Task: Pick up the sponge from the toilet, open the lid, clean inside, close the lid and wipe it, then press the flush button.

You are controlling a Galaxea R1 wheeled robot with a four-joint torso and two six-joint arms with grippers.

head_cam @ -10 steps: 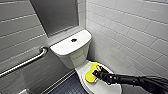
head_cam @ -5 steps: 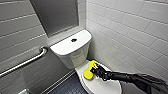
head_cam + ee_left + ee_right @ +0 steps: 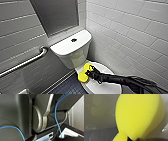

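The sponge [image 3: 84, 73] is clamped in the right gripper [image 3: 90, 72], whose dark arm is seen reaching in from the lower right of the head view. The bright yellow sponge is held at the rear edge of the lid [image 3: 102, 86], just in front of the tank [image 3: 75, 56], and part of it hangs past the lid's rim on the side toward the dark tiled floor [image 3: 67, 88]. Whether the sponge is pressed onto the lid or held just above it cannot be told. The lid is seen lying down and closed over the bowl of the toilet [image 3: 86, 87], its white surface glossy and smooth. The flush button [image 3: 73, 40] is set in the flat top of the tank, well apart from the gripper. A metal grab bar [image 3: 23, 63] is fixed to the wall beside the toilet, and a grey panel [image 3: 57, 15] is mounted above the tank. White tiles cover the wall [image 3: 130, 32] on the other side. In the right wrist view the sponge is shown close up, pinched narrow at one end, with white ceramic behind it. In the left wrist view blue cables [image 3: 56, 116] are seen running across dark robot parts.
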